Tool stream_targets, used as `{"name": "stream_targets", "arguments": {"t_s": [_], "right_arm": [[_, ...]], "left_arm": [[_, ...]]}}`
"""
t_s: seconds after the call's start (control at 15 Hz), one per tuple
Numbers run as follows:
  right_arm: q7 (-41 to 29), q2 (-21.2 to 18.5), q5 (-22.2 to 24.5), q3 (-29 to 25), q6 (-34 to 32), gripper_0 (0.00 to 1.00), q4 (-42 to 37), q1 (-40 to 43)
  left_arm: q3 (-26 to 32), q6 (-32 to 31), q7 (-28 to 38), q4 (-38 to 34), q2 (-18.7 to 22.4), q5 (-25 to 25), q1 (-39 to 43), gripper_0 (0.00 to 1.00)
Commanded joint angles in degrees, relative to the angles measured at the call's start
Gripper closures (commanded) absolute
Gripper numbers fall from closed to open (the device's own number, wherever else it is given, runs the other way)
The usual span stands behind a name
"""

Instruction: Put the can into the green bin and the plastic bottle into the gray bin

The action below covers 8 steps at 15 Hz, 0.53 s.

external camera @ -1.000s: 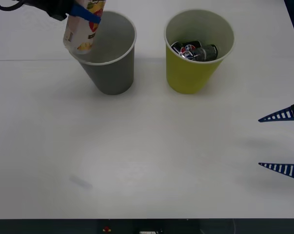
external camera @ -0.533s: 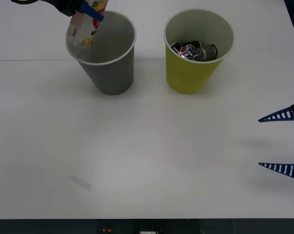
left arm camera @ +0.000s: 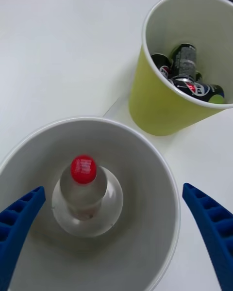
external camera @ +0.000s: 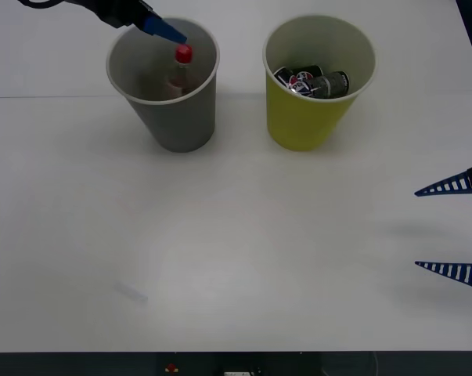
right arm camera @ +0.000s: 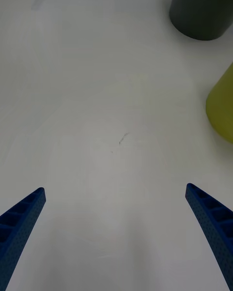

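The plastic bottle (external camera: 178, 72) (left arm camera: 84, 189) stands upright inside the gray bin (external camera: 181, 121) (left arm camera: 145, 223), red cap up. My left gripper (left arm camera: 114, 228) hovers open directly above that bin; one of its blue fingers (external camera: 162, 29) shows over the bin's far rim. The green bin (external camera: 302, 121) (left arm camera: 155, 111) stands to the right of the gray one, with dark cans (external camera: 314, 81) (left arm camera: 187, 75) lying inside. My right gripper (external camera: 452, 229) (right arm camera: 116, 233) is open near the table's right edge, nothing between its fingers.
The two bins stand side by side at the back of the white table (external camera: 236, 251). In the right wrist view the bases of the gray bin (right arm camera: 201, 9) and green bin (right arm camera: 221, 111) show farther off.
The left gripper has let go of the bottle, which dropped from above the rim into the gray bin and now stands inside. The right arm has not moved.
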Motion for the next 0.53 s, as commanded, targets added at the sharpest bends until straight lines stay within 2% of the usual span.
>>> {"name": "stream_targets", "arguments": {"t_s": [0.07, 0.27, 0.53], "right_arm": [[0.0, 0.0, 0.0, 0.0, 0.0, 0.0, 0.0, 0.0], [0.0, 0.0, 0.0, 0.0, 0.0, 0.0, 0.0, 0.0], [0.0, 0.0, 0.0, 0.0, 0.0, 0.0, 0.0, 0.0]], "left_arm": [[0.1, 3.66, -7.5, -0.11, 2.7, 9.31, 3.85, 0.0], [1.42, 4.1, -18.31, -0.99, 6.04, 18.01, 8.77, 0.0], [5.9, 4.1, -30.8, -5.65, 9.9, 25.13, 18.35, 0.0]]}}
